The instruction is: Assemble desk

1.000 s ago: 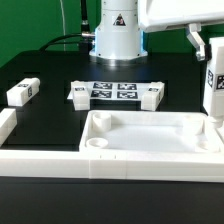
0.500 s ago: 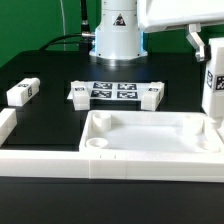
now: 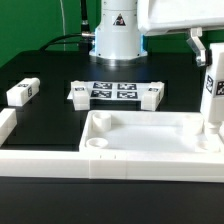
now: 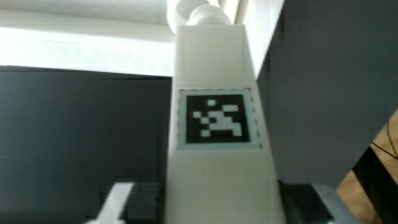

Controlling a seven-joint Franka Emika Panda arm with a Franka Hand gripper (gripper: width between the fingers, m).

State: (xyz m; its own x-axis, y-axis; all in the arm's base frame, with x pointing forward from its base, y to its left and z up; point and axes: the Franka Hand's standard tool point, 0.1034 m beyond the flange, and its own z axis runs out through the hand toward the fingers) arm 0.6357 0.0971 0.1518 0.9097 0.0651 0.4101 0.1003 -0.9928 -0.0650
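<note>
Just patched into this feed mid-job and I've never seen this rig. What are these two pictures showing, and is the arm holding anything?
One picture is from a camera off the arm, looking across a black table; the other from a camera on the wrist. The machine is one robot arm. Its gripper is shut on a white leg, held upright by a corner of the tabletop, at the exterior view's right; the wrist view shows that leg's tag close up. Also on the table: one loose leg, two more legs beside the marker board, and a border rail.
</note>
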